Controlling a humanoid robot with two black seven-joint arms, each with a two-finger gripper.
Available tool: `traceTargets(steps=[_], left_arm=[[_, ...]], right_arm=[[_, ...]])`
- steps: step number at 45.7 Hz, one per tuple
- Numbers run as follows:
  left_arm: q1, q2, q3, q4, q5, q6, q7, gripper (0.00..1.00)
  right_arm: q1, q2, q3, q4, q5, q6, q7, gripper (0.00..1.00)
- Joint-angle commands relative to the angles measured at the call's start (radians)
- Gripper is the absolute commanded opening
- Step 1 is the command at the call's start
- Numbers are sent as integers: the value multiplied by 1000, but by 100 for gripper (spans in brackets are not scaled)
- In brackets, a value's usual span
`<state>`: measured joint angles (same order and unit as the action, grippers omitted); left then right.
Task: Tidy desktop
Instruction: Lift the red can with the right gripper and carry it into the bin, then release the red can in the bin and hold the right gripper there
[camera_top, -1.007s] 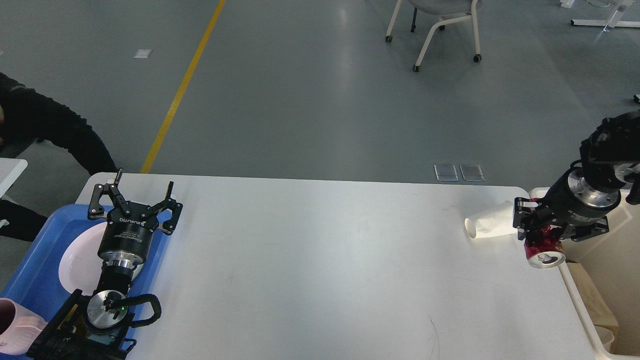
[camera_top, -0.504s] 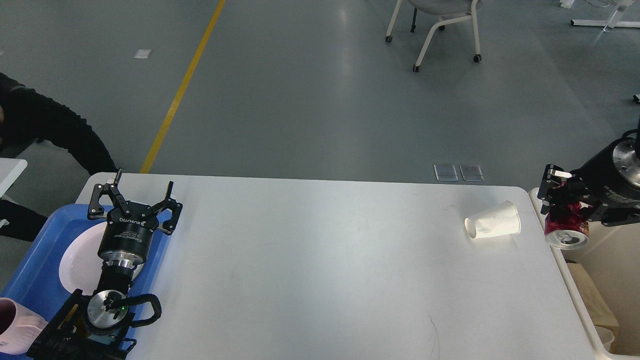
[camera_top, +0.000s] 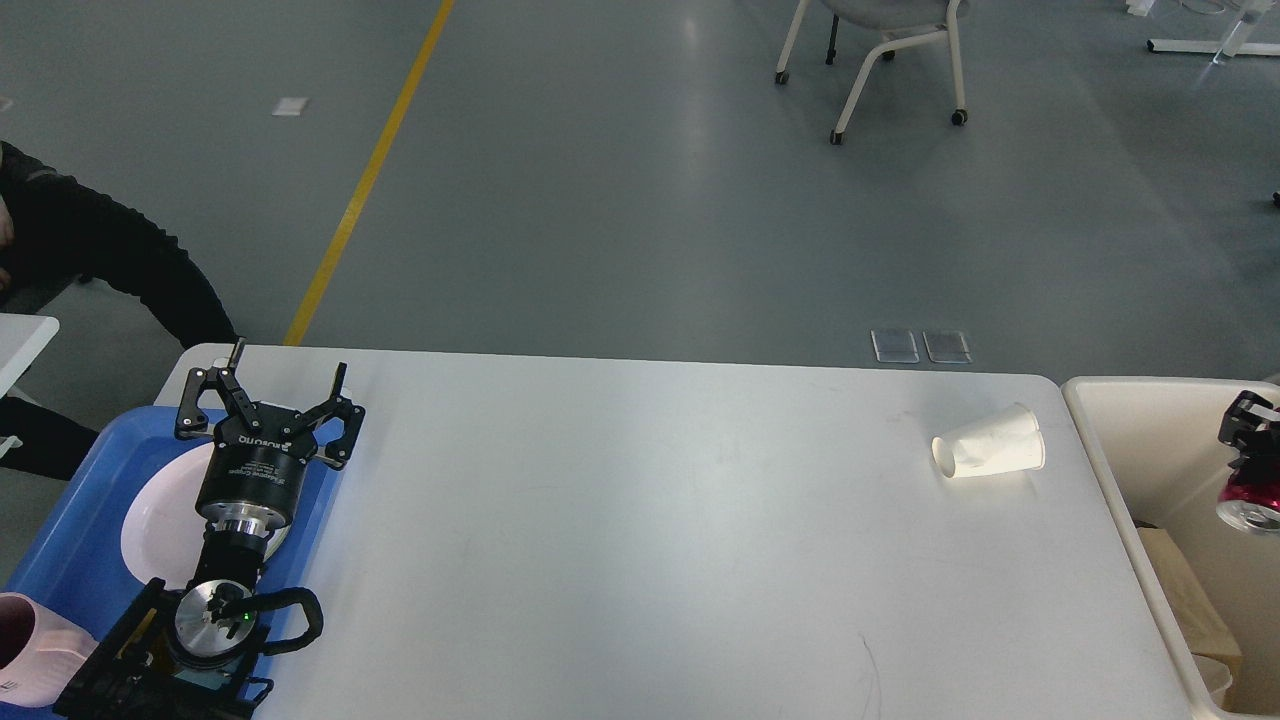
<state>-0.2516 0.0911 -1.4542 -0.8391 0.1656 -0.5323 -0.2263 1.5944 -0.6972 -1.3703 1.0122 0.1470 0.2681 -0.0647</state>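
Note:
The white desktop (camera_top: 640, 520) fills the lower part of the head view. A white paper cup (camera_top: 988, 455) lies on its side near the desktop's right edge. My right gripper (camera_top: 1250, 470) is at the frame's right edge, shut on a red drink can (camera_top: 1248, 506), and holds it above the cream-coloured bin (camera_top: 1105, 440). Most of the right arm is out of view. My left gripper (camera_top: 270, 395) is open and empty, over the desktop's far left corner, at the edge of the blue tray (camera_top: 70, 540).
The blue tray holds a white plate (camera_top: 160, 520). A pink cup (camera_top: 30, 650) is at the bottom left. Brown cardboard (camera_top: 1190, 600) lies in the bin. A person in black (camera_top: 100, 270) is beyond the left corner. A wheeled chair (camera_top: 880, 50) stands far back.
My right gripper has carried the red can to the right, off the desktop beside the paper cup, to above the bin. The left arm has not moved.

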Motion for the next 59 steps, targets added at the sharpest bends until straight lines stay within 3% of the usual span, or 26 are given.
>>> traceTargets(steps=[1,7,18,22,30,59], left_arm=[[0,-1,0,0,0,0,1,96],[0,-1,0,0,0,0,-1,96],[0,1,0,0,0,2,-1,96],[0,-1,1,0,0,0,-1,96],[0,1,0,0,0,0,-1,96],[0,1,0,0,0,0,-1,96]], right_arm=[[-253,-13,149,-176,5,-84,-1,0],[-490,13,276,-420,5,-92,-3,0],[-928,209,462,-935,5,-101,-4,0],[-1031,277,485,-1055,5,-136,-6,0],[-1073,301,481,-1072,3,-208,-21,0],[-1117,344,490,-1067,5,-214,-20,0]])
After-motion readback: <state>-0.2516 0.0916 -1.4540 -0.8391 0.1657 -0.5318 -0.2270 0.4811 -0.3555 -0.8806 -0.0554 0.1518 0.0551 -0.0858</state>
